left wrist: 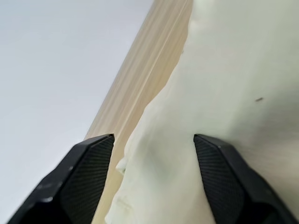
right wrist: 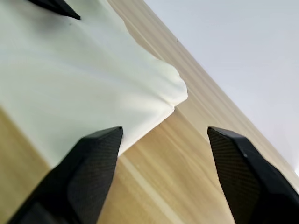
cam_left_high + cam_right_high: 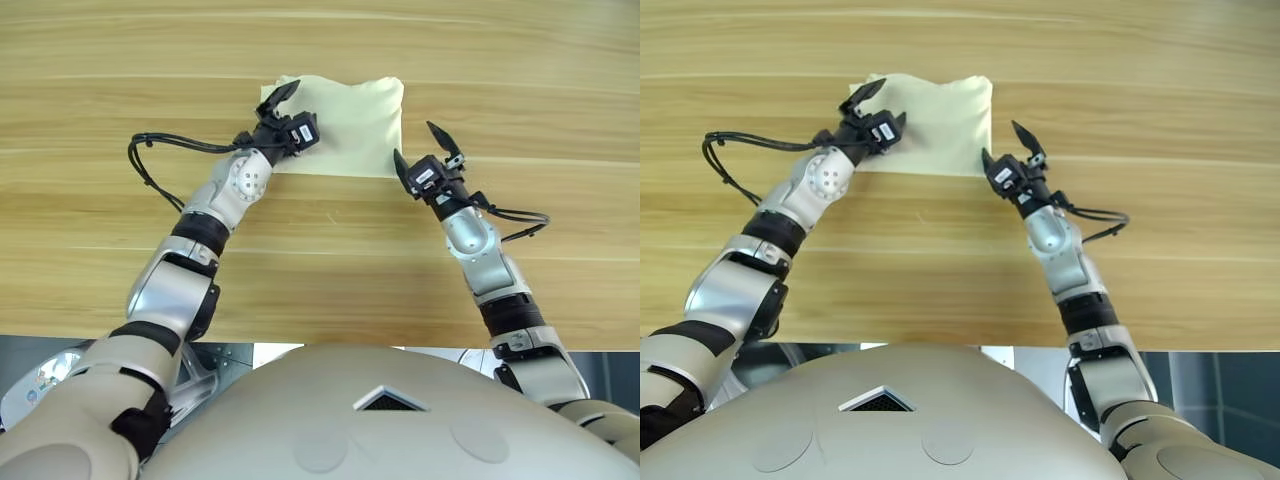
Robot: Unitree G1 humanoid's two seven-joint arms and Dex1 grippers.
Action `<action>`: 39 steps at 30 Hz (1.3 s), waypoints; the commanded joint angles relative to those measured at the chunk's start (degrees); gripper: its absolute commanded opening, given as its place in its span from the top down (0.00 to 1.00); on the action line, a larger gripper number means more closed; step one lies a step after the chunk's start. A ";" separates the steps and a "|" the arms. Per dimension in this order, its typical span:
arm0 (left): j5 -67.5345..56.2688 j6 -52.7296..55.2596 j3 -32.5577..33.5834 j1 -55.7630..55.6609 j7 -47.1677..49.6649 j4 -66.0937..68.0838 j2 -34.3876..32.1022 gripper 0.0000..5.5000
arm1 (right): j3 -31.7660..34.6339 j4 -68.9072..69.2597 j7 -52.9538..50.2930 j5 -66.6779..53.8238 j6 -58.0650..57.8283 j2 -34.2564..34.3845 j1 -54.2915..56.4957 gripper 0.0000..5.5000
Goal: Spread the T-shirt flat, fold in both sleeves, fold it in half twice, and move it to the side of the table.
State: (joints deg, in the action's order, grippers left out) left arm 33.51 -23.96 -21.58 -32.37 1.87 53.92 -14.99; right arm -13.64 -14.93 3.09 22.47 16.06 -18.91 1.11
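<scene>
At opposite edges of the folded pale-yellow cloth T-shirt (image 3: 350,125), my left gripper (image 1: 154,137) and right gripper (image 3: 412,138) are part open, so I'd pinch all layers before sliding it.

The folded T-shirt (image 3: 350,120) lies on the bench (image 3: 320,260), toward its far side. The left tool (image 3: 290,108) sits over the T-shirt's left edge, one finger above the cloth and the other outside it. The right tool (image 3: 416,143) is just right of the T-shirt's near right corner, over bare bench.
</scene>
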 commanded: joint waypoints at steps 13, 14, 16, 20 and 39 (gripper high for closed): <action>-2.39 -3.99 4.70 9.15 6.82 -18.42 -3.70 0.42 | 0.45 12.45 2.57 0.60 -3.95 0.93 2.89 0.39; -3.32 -3.59 6.51 10.59 7.72 -22.36 -3.89 0.42 | -0.07 11.56 2.59 1.01 -3.98 1.64 4.51 0.39; -5.03 -1.89 11.04 14.04 11.06 -30.55 -3.35 0.42 | -1.96 5.95 2.52 2.22 -3.63 3.48 10.07 0.39; -16.02 -0.46 22.41 18.75 18.28 -36.55 1.88 0.42 | -4.34 -15.40 2.75 0.65 -0.91 10.25 24.69 0.39; -26.72 -6.62 27.94 20.59 15.63 -30.62 7.84 0.42 | 26.30 -61.86 -3.35 -26.52 -15.16 5.97 40.38 0.39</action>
State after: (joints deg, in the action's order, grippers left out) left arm 7.05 -30.85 5.68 -12.35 18.00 23.85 -6.98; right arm 7.51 -73.80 0.86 0.00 7.20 -9.50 44.25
